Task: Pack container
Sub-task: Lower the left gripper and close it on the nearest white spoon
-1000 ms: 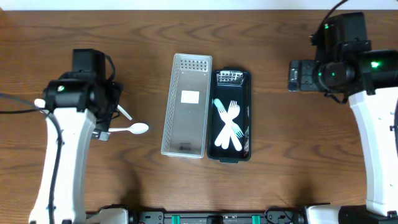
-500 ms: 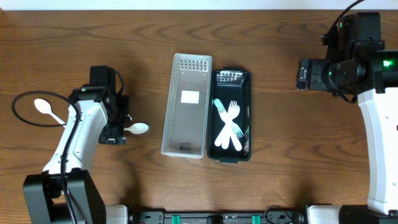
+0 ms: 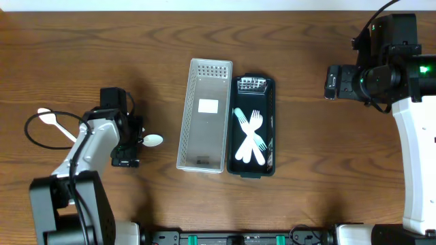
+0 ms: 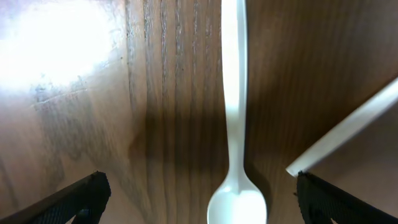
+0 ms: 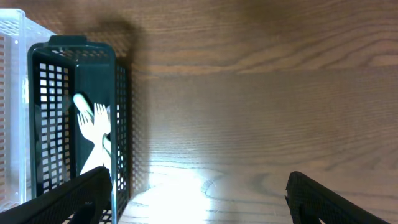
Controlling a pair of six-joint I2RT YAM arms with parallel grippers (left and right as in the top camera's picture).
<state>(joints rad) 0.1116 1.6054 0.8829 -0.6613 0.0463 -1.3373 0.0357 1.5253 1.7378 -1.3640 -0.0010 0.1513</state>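
Left hand [image 4: 202, 198] spread astride white spoon [image 4: 234, 93], bowl toward grey tray [image 3: 203, 144]

table [image 3: 306, 204] brown, streaked wood grain | spoon [image 4: 235, 124] between left fingers [image 4: 81, 196] plain white | left fingers black | right fingers [image 5: 323, 199] black | basket [image 5: 93, 59] ahead of right fingers near-black, square-hole grid | forks [image 5: 93, 134] white | container [image 3: 184, 129] pale grey, dotted end, white label [image 3: 208, 105]

Glossy white plastic spoon [image 4: 234, 93] on grained wooden table [image 4: 168, 124] (sheen under glare)
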